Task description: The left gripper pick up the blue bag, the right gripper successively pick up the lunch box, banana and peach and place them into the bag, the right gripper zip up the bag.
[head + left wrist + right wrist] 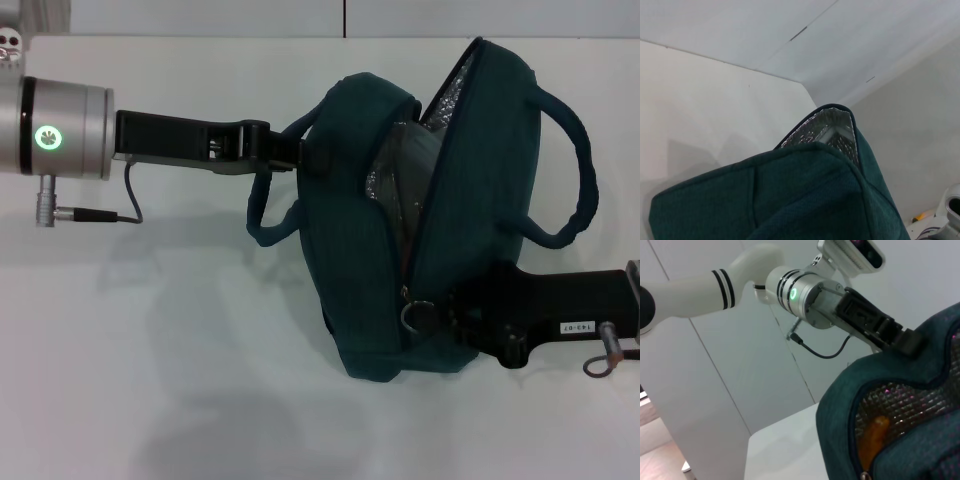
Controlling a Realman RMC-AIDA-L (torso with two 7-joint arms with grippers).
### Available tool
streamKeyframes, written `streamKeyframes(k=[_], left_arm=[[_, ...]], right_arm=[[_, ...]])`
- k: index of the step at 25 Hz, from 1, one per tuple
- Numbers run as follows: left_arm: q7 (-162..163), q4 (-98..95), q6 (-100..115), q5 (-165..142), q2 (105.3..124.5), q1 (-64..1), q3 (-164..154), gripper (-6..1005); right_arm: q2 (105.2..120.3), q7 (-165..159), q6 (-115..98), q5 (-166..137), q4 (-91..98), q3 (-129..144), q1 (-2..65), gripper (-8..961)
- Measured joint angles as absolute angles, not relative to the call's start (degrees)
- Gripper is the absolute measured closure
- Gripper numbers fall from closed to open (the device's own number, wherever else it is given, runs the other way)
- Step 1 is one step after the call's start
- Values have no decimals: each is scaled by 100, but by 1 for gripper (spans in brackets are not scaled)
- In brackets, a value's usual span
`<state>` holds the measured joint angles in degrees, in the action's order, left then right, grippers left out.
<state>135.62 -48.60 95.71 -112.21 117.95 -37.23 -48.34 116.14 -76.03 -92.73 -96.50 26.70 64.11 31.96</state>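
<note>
Blue bag (pixel 380 270) is standing mid-table, mouth part open, banana (pixel 872 437) showing inside. Left gripper (pixel 285 145), clamped on its 9 o'clock rim, is steadying it, while right gripper (pixel 450 310) at 5 o'clock is apparently pinching the zipper ring (pixel 415 317) for closing.

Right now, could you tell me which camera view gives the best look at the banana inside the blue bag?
The right wrist view: it looks into the blue bag through the part-open zip, where the banana shows orange against the foil lining. The head view shows foil and a grey item in the opening, and the left wrist view shows the bag's outer fabric and a patch of lining; neither shows the banana.
</note>
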Motion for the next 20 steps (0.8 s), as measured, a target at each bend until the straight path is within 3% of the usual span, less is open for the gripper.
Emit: streamKeyframes(k=[4,20], left_arm=[[13561,-4860,9572,-11221,11795,-3733,-4837,926],[13502,-4860,9596,-11214,11822,-3696,-4861,925]], right_arm=[[11586,-7602,-9420,-9533,2688,6417,3080,928],[11548,-7506,-10126,-8837,3367,6240,2570,946]])
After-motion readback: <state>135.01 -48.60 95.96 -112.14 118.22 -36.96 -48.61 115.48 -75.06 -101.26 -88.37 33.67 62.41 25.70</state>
